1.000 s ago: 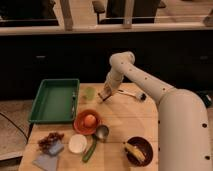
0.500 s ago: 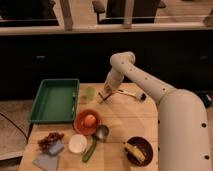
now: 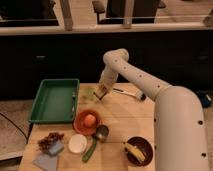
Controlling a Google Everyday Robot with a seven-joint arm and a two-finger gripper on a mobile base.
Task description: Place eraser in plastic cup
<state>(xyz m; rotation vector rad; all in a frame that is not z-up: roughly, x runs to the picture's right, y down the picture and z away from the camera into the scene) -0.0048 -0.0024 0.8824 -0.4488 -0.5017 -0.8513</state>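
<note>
The plastic cup (image 3: 89, 92) is a small pale yellow-green tumbler standing at the far side of the wooden table, just right of the green tray. My gripper (image 3: 100, 93) hangs from the white arm right beside the cup, on its right, well above the table top. I cannot make out the eraser; if it is in the gripper, it is hidden.
A green tray (image 3: 52, 102) lies at the left. An orange bowl (image 3: 80, 126) holding an orange, a grey metal cup (image 3: 101, 132), a white round dish (image 3: 77, 143), a dark bowl (image 3: 145, 145) with a banana, grapes (image 3: 50, 139), a blue cloth (image 3: 46, 161) and a pen (image 3: 125, 92) are also on the table.
</note>
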